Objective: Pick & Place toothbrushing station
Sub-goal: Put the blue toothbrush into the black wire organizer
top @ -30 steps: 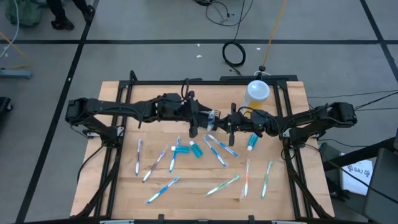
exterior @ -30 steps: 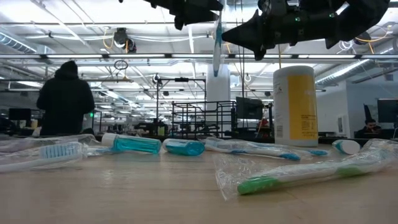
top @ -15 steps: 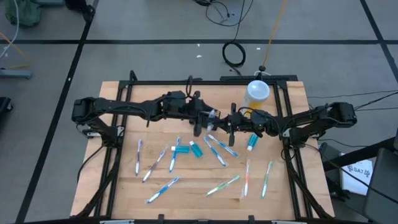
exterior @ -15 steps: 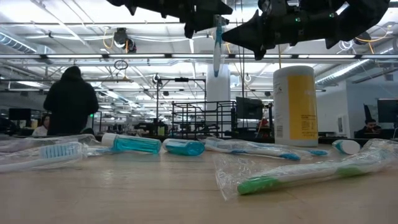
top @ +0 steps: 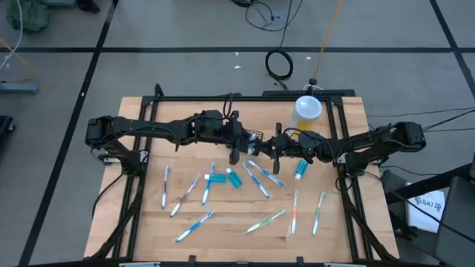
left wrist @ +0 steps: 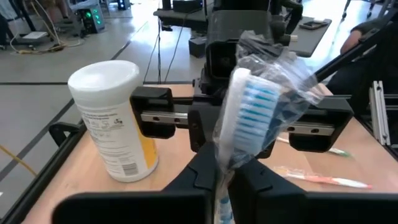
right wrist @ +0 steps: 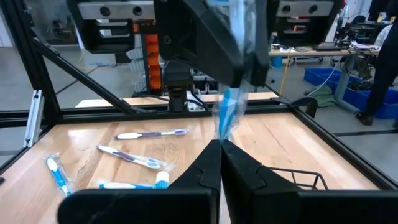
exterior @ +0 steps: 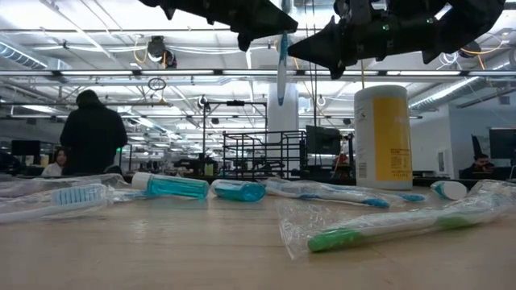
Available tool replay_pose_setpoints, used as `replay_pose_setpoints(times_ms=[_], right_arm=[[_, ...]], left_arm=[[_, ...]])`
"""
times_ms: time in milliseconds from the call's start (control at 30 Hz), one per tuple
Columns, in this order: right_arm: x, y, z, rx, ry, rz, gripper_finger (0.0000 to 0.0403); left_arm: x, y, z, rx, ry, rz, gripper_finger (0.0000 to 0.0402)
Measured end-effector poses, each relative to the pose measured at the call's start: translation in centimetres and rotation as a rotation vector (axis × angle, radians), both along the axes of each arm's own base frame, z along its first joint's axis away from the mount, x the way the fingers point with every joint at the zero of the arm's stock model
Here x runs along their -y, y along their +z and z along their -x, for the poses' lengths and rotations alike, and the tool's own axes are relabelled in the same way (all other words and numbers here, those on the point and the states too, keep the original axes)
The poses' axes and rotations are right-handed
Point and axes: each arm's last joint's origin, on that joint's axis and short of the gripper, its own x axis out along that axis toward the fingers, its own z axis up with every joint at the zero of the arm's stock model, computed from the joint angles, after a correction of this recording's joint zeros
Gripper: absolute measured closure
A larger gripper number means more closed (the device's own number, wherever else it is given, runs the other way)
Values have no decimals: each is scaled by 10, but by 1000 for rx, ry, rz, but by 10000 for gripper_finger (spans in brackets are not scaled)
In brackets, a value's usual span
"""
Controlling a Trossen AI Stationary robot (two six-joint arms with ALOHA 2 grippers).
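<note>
Plastic-wrapped blue toothbrush (left wrist: 249, 118): clamped by left gripper (top: 236, 144), handle hidden below.
Right gripper (top: 272, 146): fingers pressed together on the same toothbrush.
Wire caddy (exterior: 260, 155): far table edge, mostly hidden under arms overhead.

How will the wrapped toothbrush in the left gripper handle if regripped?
Probably stiff and light: the wrapped toothbrush hangs straight down from both grippers, no sag. Its loose, crinkled clear wrapper looks slick, so it may slip or twist in the grip. The right gripper holds it too.
</note>
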Motion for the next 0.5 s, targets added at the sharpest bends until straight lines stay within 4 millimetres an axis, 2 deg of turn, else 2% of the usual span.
replay_pose_setpoints(times_ms=[300,500], right_arm=[[0,-1,0,-9,1,41,400],[0,-3,0,-34,4,32,359]], left_arm=[[-1,-1,1,-15,25,-2,382],[-8,3,9,-51,56,3,390]])
